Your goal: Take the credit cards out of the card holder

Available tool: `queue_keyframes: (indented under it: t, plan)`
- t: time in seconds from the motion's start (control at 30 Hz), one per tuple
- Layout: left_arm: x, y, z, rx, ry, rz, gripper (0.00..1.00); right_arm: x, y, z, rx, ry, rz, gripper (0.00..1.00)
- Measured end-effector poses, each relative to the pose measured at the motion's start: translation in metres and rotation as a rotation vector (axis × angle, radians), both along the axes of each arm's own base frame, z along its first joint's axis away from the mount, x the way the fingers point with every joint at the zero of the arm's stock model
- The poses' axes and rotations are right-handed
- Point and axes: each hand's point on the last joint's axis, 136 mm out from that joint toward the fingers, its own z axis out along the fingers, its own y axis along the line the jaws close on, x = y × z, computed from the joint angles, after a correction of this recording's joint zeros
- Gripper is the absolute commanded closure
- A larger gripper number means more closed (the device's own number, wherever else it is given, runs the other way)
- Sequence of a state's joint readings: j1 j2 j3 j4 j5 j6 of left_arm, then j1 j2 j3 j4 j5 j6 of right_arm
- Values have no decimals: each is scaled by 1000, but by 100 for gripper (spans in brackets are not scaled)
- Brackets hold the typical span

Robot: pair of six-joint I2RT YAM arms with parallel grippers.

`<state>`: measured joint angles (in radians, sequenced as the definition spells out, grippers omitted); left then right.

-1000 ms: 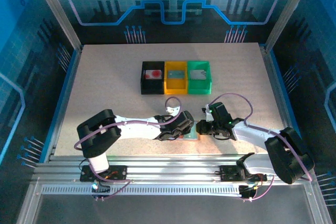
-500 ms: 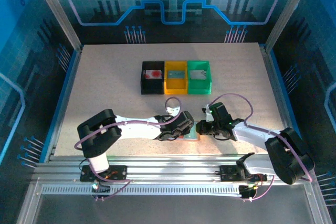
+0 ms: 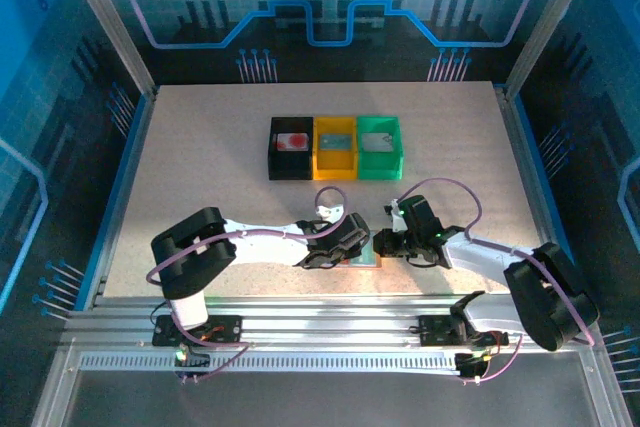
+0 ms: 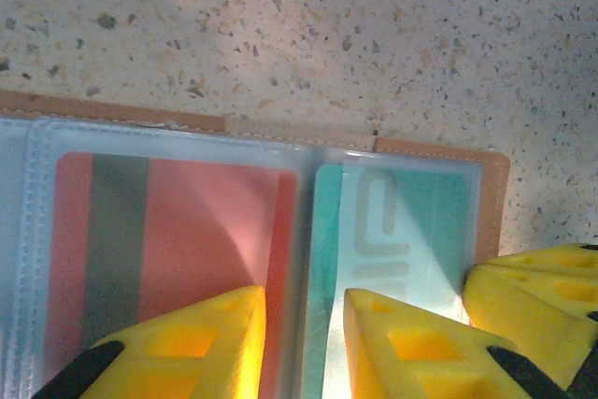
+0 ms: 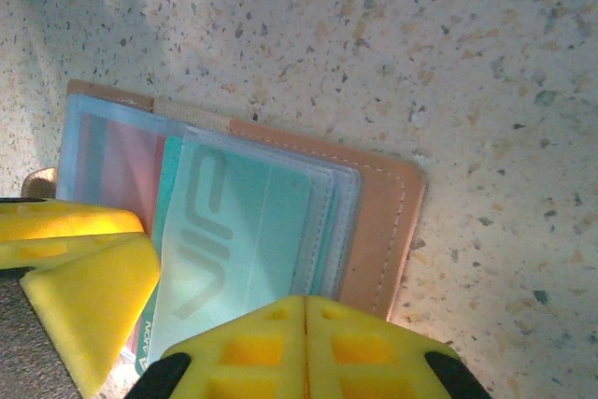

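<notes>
The salmon-pink card holder lies open on the table near the front edge, between my two grippers. Under its clear sleeves, in the left wrist view, sit a red credit card with a dark stripe and a teal-green credit card. My left gripper is open, one finger over each card, straddling the seam between them. My right gripper is shut, its joined tips resting on the near edge of the teal card, which lies slightly askew in its sleeve. The card holder's outer flap shows beside it.
A black bin, a yellow bin and a green bin stand in a row at mid-table, each with a small item inside. Bare speckled tabletop surrounds the card holder. The table's front rail runs just below both wrists in the top view.
</notes>
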<state>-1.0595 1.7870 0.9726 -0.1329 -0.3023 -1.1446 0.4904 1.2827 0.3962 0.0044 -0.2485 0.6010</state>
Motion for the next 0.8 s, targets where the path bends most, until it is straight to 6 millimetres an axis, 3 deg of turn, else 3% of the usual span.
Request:
queue_keyframes:
  t: [0.8]
  plan:
    - [0, -1, -3, 0, 3, -1, 78, 2, 5, -1, 11, -8, 11, 93]
